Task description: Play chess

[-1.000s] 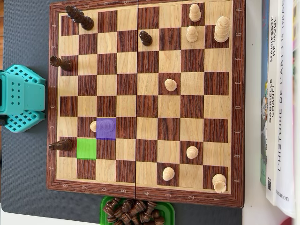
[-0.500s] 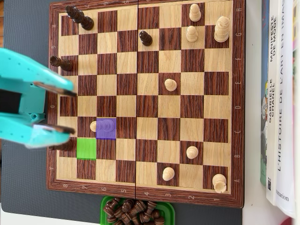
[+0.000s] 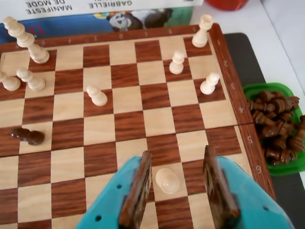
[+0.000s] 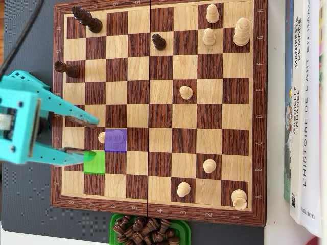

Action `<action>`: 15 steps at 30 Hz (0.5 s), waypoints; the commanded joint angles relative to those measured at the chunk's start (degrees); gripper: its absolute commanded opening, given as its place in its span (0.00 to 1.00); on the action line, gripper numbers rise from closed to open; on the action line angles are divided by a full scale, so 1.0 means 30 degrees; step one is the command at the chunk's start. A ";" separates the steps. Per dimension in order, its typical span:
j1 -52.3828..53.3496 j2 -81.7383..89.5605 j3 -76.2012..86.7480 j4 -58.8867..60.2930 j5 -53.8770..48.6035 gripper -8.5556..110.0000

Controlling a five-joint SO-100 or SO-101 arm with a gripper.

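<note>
The gripper (image 3: pixel 183 183), partly open and holding nothing, points towards a white pawn (image 3: pixel 167 180) standing on the chessboard (image 3: pixel 228 71).

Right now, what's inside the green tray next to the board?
The green plastic tray holds a heap of dark brown wooden chess pieces, lying jumbled on top of each other. The pile hides most of the tray floor and any lower pieces, so an exact count isn't possible.

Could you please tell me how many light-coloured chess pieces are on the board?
8 light pieces, in the overhead view: three top right, one near the centre, three lower right, and one just beyond the gripper's fingertips. None appears hidden.
</note>
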 commanded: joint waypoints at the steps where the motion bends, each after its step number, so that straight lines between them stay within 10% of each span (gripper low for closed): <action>1: 0.0469 -0.1963 -0.2666 0.0908 -0.0029 0.21; 15: 0.0908 -0.8906 -0.6855 0.4629 0.0176 0.21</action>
